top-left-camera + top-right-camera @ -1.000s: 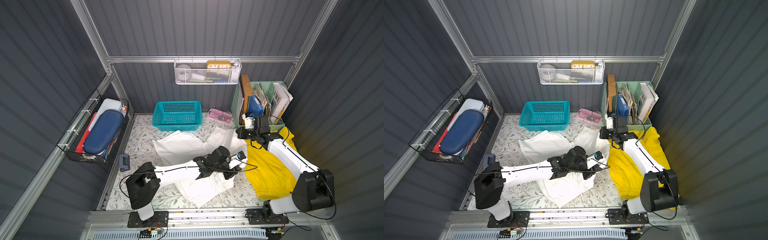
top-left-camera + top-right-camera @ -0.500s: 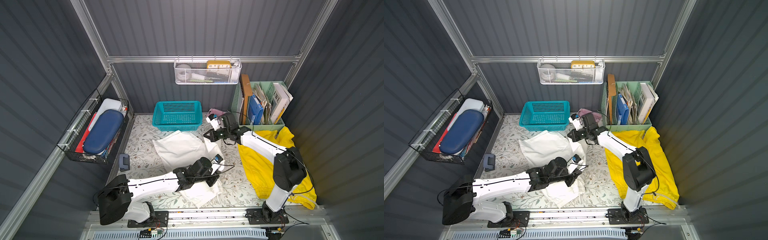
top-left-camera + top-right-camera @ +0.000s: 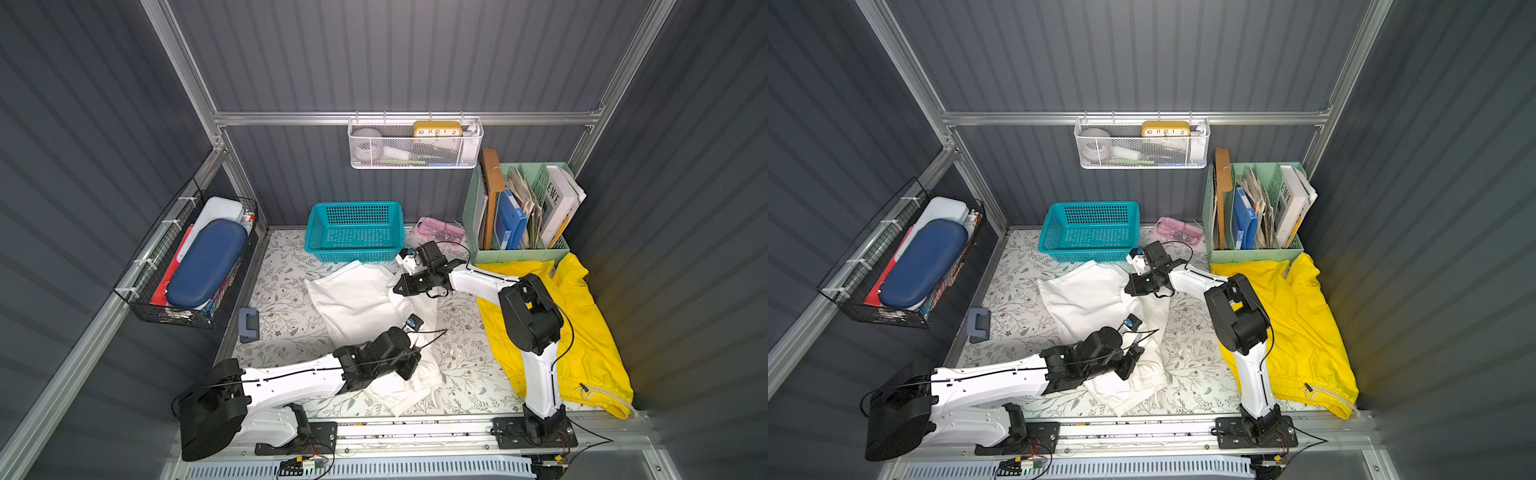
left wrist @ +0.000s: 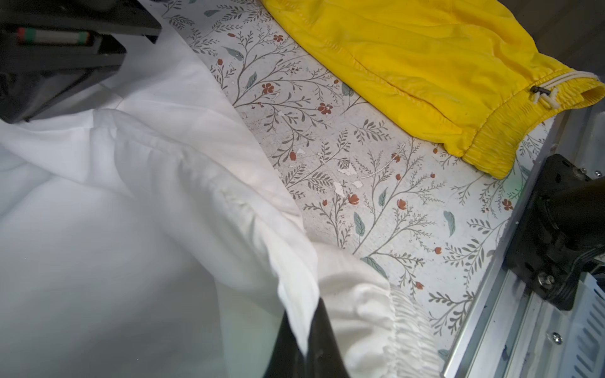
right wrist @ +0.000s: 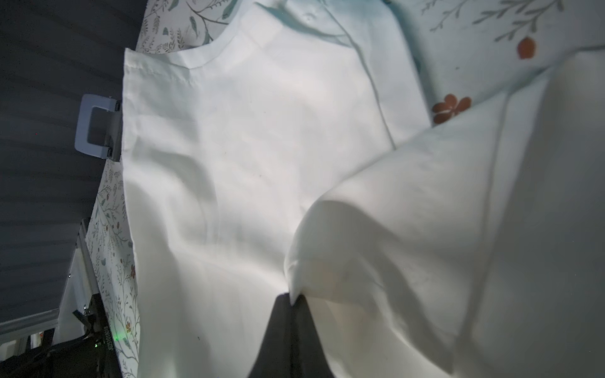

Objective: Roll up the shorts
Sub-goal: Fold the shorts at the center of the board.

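white shorts clamped in left fingers, right fingers

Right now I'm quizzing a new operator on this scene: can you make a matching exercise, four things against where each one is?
Things
1. white shorts
2. yellow shorts
3. teal basket
4. yellow clock

Places
A. in the white mesh rack hung up high
B. pinched by the left gripper and the right gripper
C. standing at the far edge of the mat
D. spread out in front of the green file holder

Pairs: 1-B, 2-D, 3-C, 4-A
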Tool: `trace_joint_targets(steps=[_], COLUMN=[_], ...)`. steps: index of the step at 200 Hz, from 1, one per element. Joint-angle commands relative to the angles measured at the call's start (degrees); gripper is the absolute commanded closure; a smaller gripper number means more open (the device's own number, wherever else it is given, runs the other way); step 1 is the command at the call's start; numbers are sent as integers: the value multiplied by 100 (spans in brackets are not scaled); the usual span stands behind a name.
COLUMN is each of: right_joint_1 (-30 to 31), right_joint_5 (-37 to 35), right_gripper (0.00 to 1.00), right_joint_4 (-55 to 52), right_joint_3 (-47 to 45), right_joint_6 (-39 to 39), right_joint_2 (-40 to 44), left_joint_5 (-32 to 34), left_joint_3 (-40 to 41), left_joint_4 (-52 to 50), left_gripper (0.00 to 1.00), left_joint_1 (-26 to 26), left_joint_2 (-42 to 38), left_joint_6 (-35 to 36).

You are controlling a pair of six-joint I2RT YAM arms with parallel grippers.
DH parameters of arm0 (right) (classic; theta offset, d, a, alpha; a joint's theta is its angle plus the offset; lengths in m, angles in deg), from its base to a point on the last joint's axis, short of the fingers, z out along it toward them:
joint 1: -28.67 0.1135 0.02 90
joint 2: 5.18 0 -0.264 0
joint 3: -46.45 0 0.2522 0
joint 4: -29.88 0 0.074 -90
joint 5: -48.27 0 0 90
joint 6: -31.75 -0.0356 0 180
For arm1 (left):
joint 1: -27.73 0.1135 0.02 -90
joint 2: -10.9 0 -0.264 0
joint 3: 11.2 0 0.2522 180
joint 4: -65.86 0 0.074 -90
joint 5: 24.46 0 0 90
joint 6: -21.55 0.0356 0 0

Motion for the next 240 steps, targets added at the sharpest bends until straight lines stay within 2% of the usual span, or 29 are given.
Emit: trace_joint_targets(steps=[1,52,110,151,155,192,240], right_joint_1=[38,-248,-975,-1557,-1597,-1700,-1705], right_joint_5=[-449,-892,-1225,-1429,-1681,-2413,-2345], right_gripper=[100,100,100,100,100,100,100], right_joint_4=[-235,-338,-160,-299,-356,-659,-351], right_joint_3=[71,-157,-1141,-1994,-2058,-2715,-3221], right_joint_6=[-328,-758,-1067,-1078,-1058,-1065,-1030], right_joint_2=[-214,-415,72,691,761,1562,2531], left_joint_5=[112,95,-158,-526,-567,-1043,-1195], left_joint_3=[14,-109,-451,-862,-928,-1276,-1275], left_joint_4=[-50,-24,97,299,301,406,423], left_gripper=[100,100,100,100,100,100,100], left_joint_1=[-9,-9,-9,-5,-9,-9,-9], left_joint_2=[85,351,855,1432,1495,1922,1860], left_joint_6=[-89,16,379,776,803,984,883])
